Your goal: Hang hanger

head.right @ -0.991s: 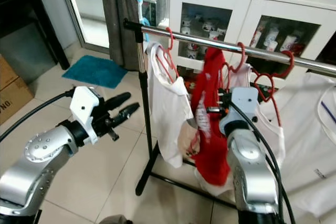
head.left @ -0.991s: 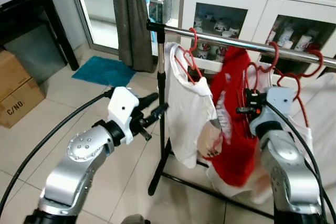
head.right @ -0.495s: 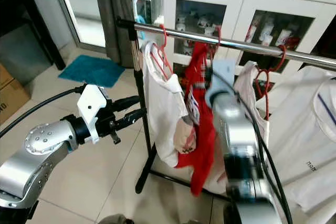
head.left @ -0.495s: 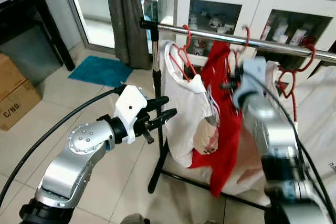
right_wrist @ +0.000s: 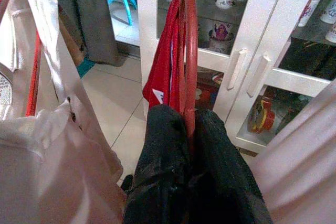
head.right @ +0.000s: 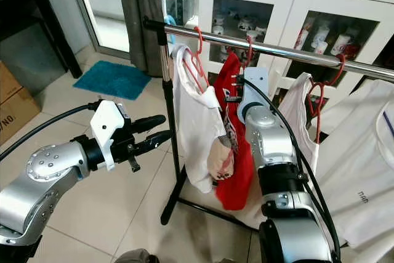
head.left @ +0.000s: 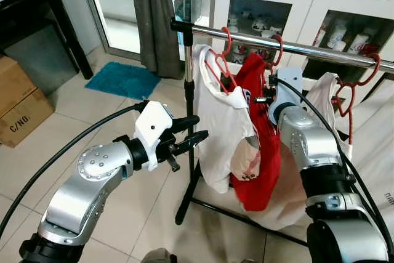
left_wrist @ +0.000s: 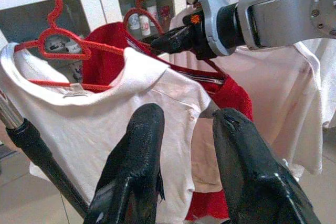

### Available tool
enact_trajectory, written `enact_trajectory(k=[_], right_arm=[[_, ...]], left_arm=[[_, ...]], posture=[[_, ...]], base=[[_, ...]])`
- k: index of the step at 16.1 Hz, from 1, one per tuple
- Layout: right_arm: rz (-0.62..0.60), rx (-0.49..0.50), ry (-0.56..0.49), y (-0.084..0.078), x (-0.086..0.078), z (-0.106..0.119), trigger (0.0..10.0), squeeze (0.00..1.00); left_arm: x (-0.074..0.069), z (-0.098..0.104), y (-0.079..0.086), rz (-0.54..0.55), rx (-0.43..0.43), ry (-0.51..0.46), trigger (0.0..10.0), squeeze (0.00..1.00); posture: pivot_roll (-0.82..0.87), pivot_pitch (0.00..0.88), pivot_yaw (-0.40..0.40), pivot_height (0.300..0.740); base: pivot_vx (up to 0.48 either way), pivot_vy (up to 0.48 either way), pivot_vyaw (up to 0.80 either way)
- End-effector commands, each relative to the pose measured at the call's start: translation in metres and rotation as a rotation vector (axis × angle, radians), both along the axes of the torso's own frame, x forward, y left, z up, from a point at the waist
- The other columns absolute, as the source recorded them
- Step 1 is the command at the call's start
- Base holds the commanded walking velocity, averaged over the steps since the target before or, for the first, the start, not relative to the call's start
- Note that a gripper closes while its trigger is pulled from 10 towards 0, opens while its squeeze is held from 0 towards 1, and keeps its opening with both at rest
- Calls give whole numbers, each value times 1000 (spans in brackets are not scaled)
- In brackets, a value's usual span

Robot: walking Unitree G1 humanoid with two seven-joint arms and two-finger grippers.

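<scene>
The right claw [right_wrist: 188, 145] is clenched on the red hanger [right_wrist: 190, 51], which carries a red shirt [head.left: 261, 152]; its hook [head.left: 275, 44] appears to sit over the steel rail [head.left: 320, 49] just above the claw, though the contact is hard to confirm. A white shirt [head.left: 218, 127] hangs just beside it, toward the left claw [left_wrist: 184, 129], which hovers released, well apart from the rail and near the rack's upright pole [head.left: 189, 115].

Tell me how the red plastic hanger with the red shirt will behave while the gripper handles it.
The red plastic hanger looks thin, so probably light and a bit springy in the right gripper. Its red shirt hangs limp, likely to sway. Hooked on the smooth metal rail, it may slide sideways.
</scene>
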State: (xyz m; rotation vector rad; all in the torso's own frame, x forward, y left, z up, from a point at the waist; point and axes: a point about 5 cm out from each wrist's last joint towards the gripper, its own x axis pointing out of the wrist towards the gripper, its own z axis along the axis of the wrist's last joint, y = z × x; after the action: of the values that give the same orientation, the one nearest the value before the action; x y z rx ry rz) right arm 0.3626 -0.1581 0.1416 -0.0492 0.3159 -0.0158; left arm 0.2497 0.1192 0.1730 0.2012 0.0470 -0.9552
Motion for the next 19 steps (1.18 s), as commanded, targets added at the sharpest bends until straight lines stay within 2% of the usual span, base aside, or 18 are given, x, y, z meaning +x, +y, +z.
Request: enact_trajectory(k=[1,7,8,9,10,13,15,16,18,19], right_arm=[[-19,6,42,-6,-1,-8,10000,0],[-14,-7,23,-7,4,-3,10000,0],[-3,-8,8,-5,4,0,10000,125],[0,-7,3,-5,4,1,10000,373],[8,2,-24,-4,3,4,10000,1000],[61,31,-165,-4,-3,22,10000,1000],[86,45,-195,-8,-14,30,10000,1000],[109,69,-222,-11,-25,37,10000,1000],[167,166,-294,-16,-58,52,10000,1000],[183,199,-327,-15,-71,54,10000,1000]], left_arm=[[-2,0,-2,-24,7,6,10000,0],[-2,-1,-2,-26,16,8,10000,0],[-2,-1,-1,-23,19,7,10000,0],[-2,-1,-1,-23,20,7,10000,0],[-2,0,-2,-20,14,3,10000,0],[-2,0,-3,-2,-36,-3,10000,0],[-2,0,-1,38,-66,-12,10000,0],[1,-1,2,106,-74,-37,10000,0],[8,-7,16,308,-110,-39,10000,0],[7,-7,19,346,-113,-50,10000,0]], posture=[[124,25,27,740],[129,27,26,740],[129,27,25,740],[129,27,25,740],[129,26,24,740],[131,26,26,740],[130,30,26,740],[125,39,21,740],[108,51,21,740],[103,55,23,740]], base=[[0,0,0],[0,0,0],[0,0,0],[0,0,0],[0,0,0],[0,0,0],[0,0,0],[0,0,0],[0,0,0],[0,0,0]])
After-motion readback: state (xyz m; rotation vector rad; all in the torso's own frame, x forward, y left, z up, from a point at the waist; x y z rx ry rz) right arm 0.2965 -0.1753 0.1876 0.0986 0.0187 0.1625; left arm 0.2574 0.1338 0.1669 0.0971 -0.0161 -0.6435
